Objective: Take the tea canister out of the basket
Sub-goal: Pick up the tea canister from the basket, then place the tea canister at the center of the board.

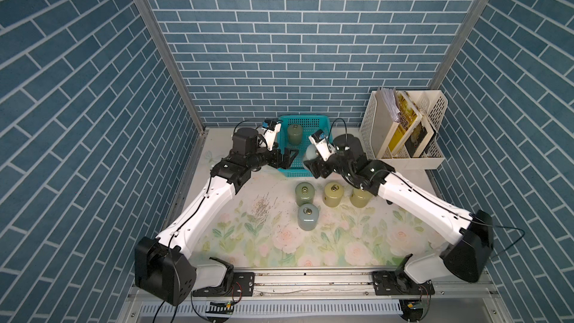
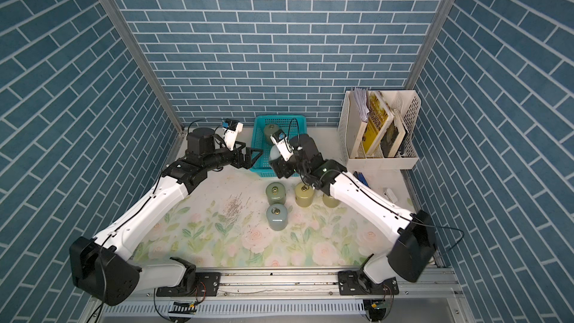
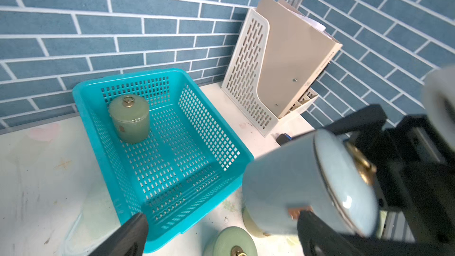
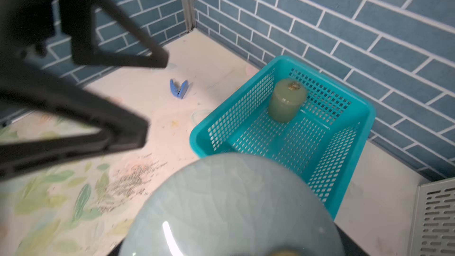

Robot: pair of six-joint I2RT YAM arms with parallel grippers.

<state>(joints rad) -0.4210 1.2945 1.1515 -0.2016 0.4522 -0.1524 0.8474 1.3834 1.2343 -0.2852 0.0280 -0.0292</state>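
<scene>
- Grip first: your right tool (image 1: 313,163) is clamped wide around a blue-grey tea canister (image 3: 295,188), which lies tipped on its side with the lid toward the wrist.
- That canister hangs clear of the worktop (image 1: 279,243) at the near right corner of the basket (image 1: 299,116). It looks lifted out but not yet set down.
- Your left tool (image 1: 291,158) stands spread and empty just beside the basket's left wall.
- Inside the basket, one green canister (image 1: 294,133) stands upright at the far end, and by the look of it that is your remaining job.
- Four more canisters (image 1: 333,194) stand upright on the worktop in front of the basket, apparently already out.
</scene>
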